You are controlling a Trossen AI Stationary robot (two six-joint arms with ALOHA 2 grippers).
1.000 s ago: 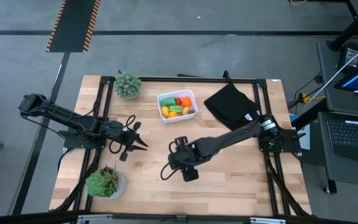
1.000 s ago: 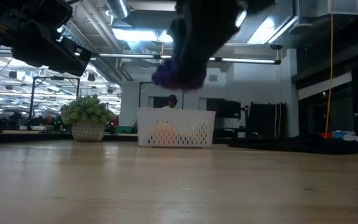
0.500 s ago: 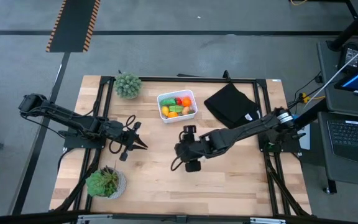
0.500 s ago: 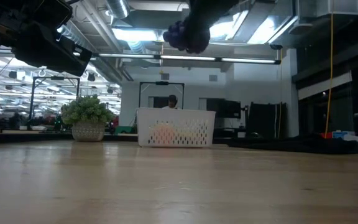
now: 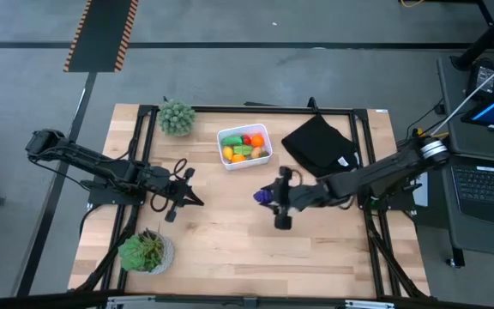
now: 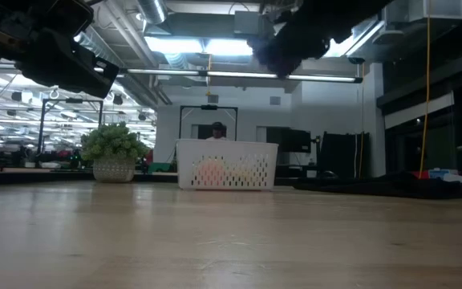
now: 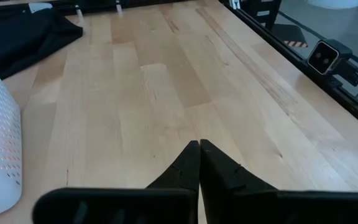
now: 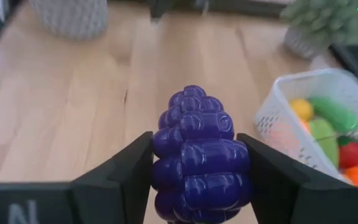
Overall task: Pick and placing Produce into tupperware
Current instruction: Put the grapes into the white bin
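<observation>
Since a second ago the right gripper [image 5: 270, 196], jaws clamped on purple grapes [image 8: 201, 157], has moved up the picture to frame centre below the tub [image 5: 244, 145], so carry them over its rim before releasing, while the left gripper [image 5: 197, 201] waits shut at left.

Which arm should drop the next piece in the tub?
Right. Its tool is shut on the purple grapes, lifted off the table just short of the white tub. The left tool is shut and empty, off to the tub's left.
</observation>
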